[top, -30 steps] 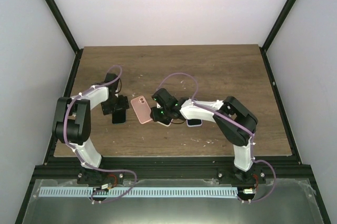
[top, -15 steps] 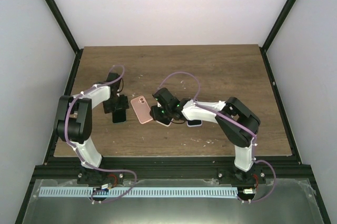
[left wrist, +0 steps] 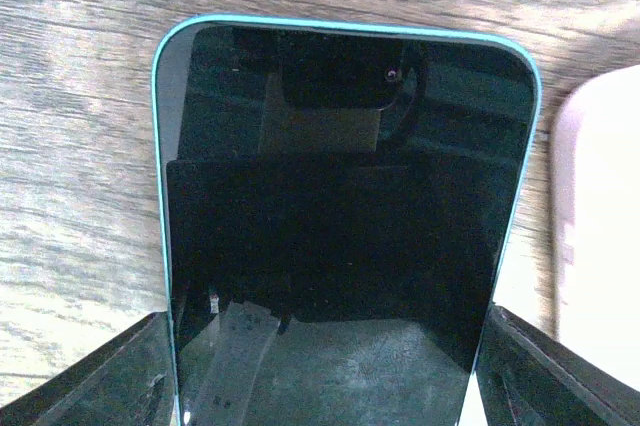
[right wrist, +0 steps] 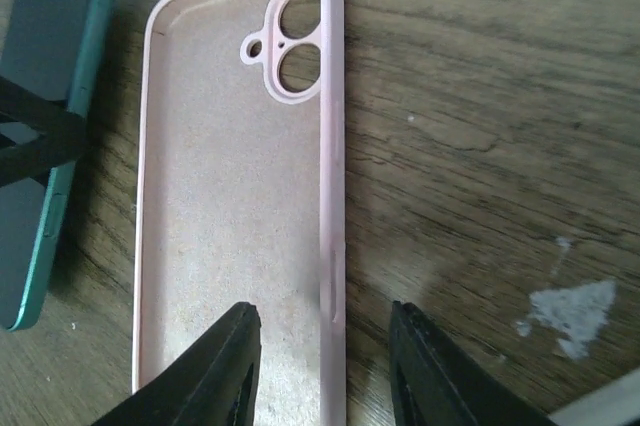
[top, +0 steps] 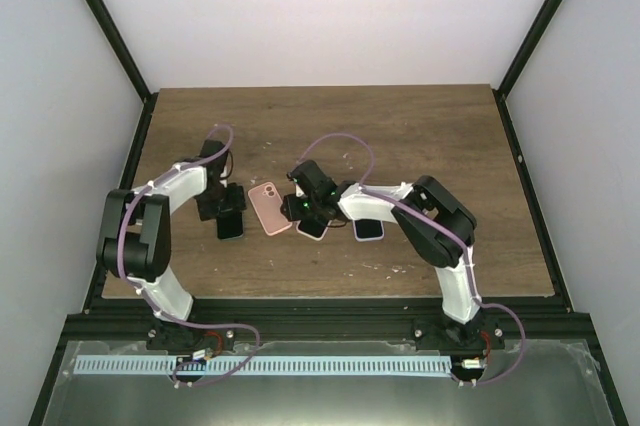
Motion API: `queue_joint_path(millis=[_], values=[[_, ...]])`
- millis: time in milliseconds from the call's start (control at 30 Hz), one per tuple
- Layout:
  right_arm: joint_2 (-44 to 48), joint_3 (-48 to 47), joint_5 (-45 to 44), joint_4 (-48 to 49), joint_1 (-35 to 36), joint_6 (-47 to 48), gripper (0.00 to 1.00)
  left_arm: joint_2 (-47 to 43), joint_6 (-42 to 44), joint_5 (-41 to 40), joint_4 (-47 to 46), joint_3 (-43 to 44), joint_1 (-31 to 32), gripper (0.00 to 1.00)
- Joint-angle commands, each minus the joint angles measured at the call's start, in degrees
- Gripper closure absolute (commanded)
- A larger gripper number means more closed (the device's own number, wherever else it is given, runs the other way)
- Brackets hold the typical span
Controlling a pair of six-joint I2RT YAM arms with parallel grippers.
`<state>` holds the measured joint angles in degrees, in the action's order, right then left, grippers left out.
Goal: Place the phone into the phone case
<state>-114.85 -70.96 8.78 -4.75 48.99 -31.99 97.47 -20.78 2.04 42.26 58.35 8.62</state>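
The left gripper is clamped on the teal-edged phone, screen up, just left of the pink case, which lies open side up on the table. The right gripper stands apart, straddling one long rim of the case.

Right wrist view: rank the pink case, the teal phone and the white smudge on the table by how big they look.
1. pink case
2. teal phone, partly cut off by the frame edge
3. white smudge, smallest
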Motion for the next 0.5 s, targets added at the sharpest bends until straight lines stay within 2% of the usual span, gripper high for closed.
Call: queue_joint_path(millis=[0,267,467], values=[[-2.2,-2.3,3.2,1.1,0.6,0.3,0.65,-4.0,-1.3,4.7,0.5,0.0,0.2,0.36],[-3.4,-2.2,7.3,2.5,4.2,-0.9,0.7,-6.1,-4.3,10.7,-1.7,-1.5,0.2,0.37],[0.7,1.9,4.8,4.1,4.5,-1.6,0.7,-7.5,-6.3,13.6,-4.0,-2.1,0.9,0.37]])
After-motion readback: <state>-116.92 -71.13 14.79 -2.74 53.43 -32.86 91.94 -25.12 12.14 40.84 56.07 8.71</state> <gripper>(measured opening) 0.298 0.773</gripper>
